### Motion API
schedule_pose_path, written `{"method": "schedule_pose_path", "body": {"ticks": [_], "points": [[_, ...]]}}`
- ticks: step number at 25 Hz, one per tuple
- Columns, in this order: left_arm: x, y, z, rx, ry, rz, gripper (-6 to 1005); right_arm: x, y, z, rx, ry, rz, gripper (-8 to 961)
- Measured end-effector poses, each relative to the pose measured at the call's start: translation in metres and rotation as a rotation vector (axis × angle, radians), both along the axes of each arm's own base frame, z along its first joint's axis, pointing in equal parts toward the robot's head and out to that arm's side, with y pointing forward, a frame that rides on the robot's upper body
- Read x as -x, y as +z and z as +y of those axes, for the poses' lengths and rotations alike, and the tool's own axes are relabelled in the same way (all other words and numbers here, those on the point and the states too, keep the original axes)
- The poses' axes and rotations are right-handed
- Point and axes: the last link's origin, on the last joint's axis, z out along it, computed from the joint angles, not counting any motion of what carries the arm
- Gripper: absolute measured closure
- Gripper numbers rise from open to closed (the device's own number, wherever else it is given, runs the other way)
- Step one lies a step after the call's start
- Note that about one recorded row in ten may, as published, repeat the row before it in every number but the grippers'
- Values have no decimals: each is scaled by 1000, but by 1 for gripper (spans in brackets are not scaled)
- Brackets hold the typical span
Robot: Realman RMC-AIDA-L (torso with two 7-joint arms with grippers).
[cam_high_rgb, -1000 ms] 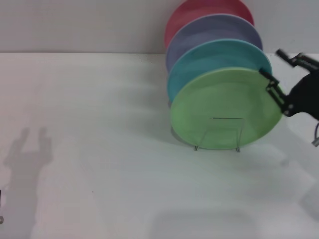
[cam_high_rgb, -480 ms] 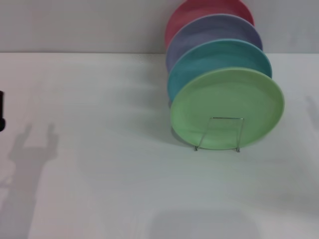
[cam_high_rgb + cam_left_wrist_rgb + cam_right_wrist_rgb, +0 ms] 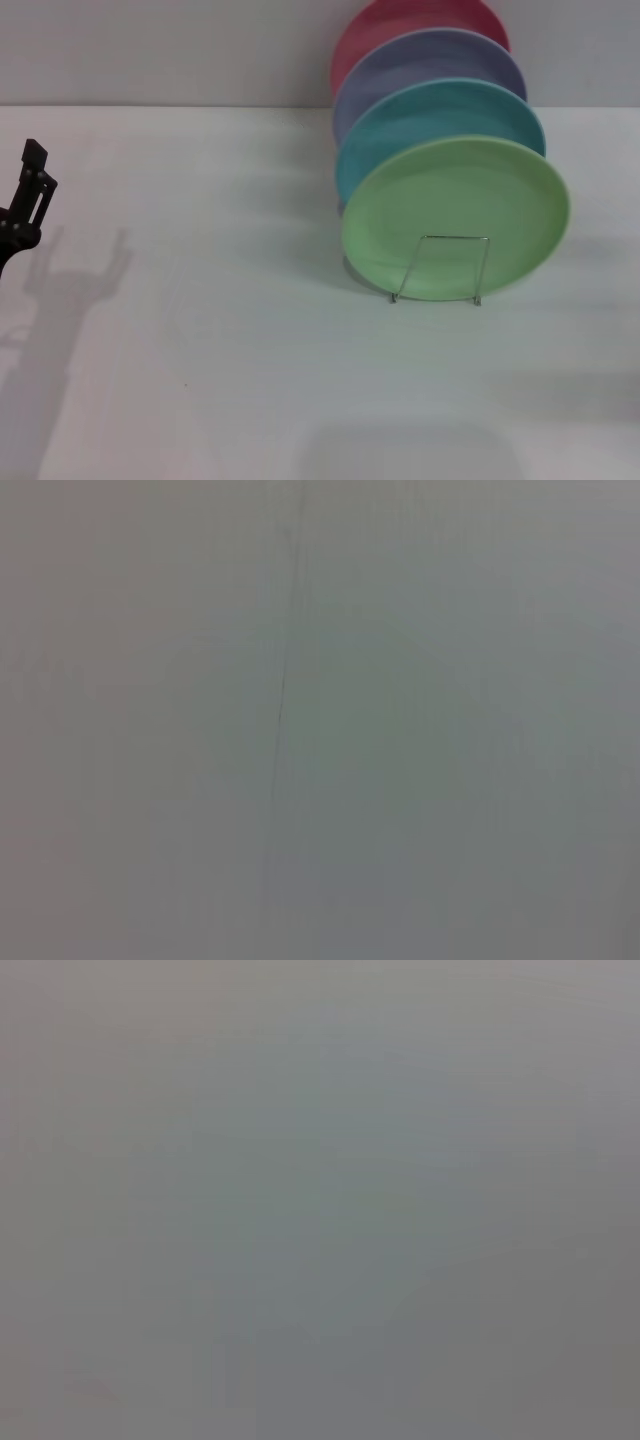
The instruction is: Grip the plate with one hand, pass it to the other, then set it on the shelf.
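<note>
The light green plate (image 3: 455, 200) stands on edge in the frontmost slot of the shelf (image 3: 456, 237), a thin silver wire rack whose front loop crosses the plate's lower face. No gripper touches it. My left gripper (image 3: 25, 190) shows at the far left edge of the head view, well away from the rack and partly cut off by the frame. Its shadow on the table shows two prongs spread apart, so it is open and holds nothing. My right gripper is out of view. Both wrist views show only plain grey surface.
Behind the green plate stand a turquoise plate (image 3: 440, 110), a lavender plate (image 3: 430, 60) and a pink-red plate (image 3: 400, 25), all upright in a row toward the back wall. The white table (image 3: 230, 330) stretches wide between the left gripper and the rack.
The right gripper, which was at the green plate's right rim a second ago, has pulled away out of view. The left gripper has moved further into view at the left edge. The plate stayed put.
</note>
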Motion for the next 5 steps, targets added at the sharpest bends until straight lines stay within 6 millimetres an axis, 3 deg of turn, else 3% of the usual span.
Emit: {"method": "schedule_pose_path", "body": {"ticks": [5], "points": [[3,4,4,-2,3,26,402,-4,-12,5,2,-88,-35,174]]}}
